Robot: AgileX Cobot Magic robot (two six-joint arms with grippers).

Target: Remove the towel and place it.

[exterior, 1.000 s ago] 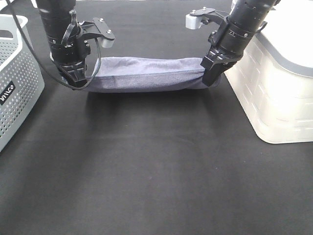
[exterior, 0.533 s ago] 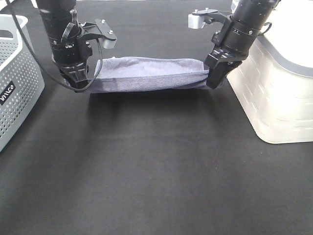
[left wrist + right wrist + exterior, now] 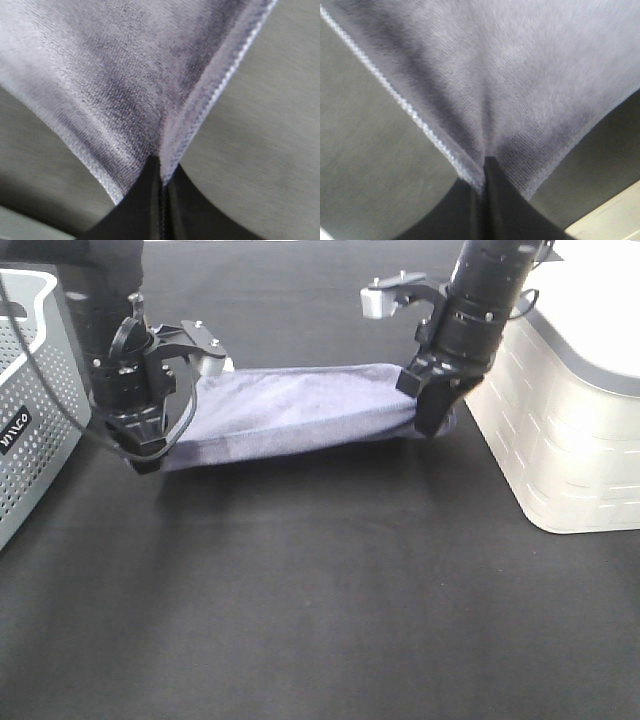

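Stretching across the near side of the exterior high view, the black table covering [image 3: 320,620] gives one wide span of room between the perforated grey basket [image 3: 35,430] at the left edge and the white bin [image 3: 570,440] at the right. Beyond that span the towel [image 3: 290,415] hangs as a long folded band between the two arms, its near hem slanting from low at the left to higher at the right; whether that hem touches the covering cannot be told. The left gripper [image 3: 145,455] stands just beside the basket wall, its fingers pressed together on the towel's left end, stitched hem running into the pinch in the wrist view. The right gripper [image 3: 435,420], close to the bin's corner, is likewise clamped tight on the right end. Farther back more black covering continues. Against half a second ago, the left gripper sits lower and nearer the camera, so the band that was level now tilts and shows more of its face.
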